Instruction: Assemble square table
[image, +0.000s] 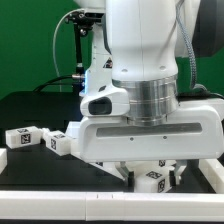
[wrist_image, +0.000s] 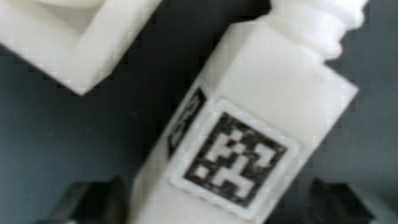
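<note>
Noted 1 leg (wrist_image: 240, 140) at near centre, just beside top (wrist_image: 63, 45). Found gripper (image: 152, 180) half-wide astride it, seemingly not yet clamped. Judged light, stiff, slick; pinch flat mid-body, clear of screw end.

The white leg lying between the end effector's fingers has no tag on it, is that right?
No. The white leg lying between the fingers of the end effector does carry a black-and-white square tag; the wrist view shows it.

Tagged leg (image: 152, 180) between the jaws; two loose legs (image: 22, 134) (image: 60, 143) on black table (image: 30, 108).
</note>
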